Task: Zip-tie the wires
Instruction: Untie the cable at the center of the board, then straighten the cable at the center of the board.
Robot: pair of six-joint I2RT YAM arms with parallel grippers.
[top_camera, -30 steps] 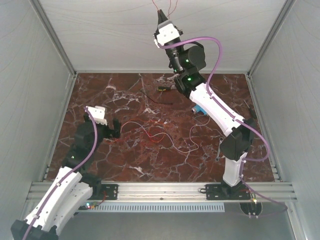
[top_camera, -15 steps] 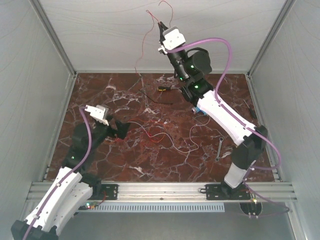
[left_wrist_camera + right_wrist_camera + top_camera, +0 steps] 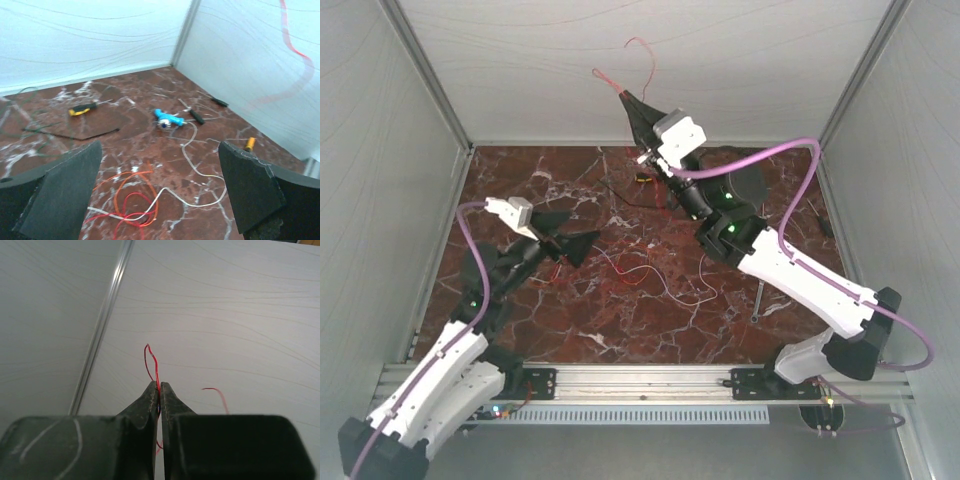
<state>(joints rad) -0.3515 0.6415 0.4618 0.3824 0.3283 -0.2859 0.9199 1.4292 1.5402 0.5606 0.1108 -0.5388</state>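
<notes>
Thin red and white wires (image 3: 632, 272) lie tangled on the marble floor; in the left wrist view the red loops (image 3: 131, 202) and a white strand (image 3: 200, 167) lie just ahead between my fingers. My left gripper (image 3: 572, 236) is open and empty, held above the floor to the left of the tangle, and it shows in the left wrist view (image 3: 160, 155). My right gripper (image 3: 627, 98) is raised in front of the back wall and shut on a red wire (image 3: 638, 48). The right wrist view shows that wire (image 3: 152, 362) pinched between the closed tips (image 3: 160, 386).
A yellow-handled tool (image 3: 645, 178) and a thin black strand (image 3: 632, 197) lie at the back of the floor. A blue tool (image 3: 165, 118), a black tool (image 3: 196, 116) and a small yellow piece (image 3: 249, 144) lie to the right. A wrench (image 3: 758, 298) lies by the right arm.
My right arm has moved level away from the back wall, carrying the red wire. My left gripper has risen and moved right toward the tangle, its jaws now wide apart.
</notes>
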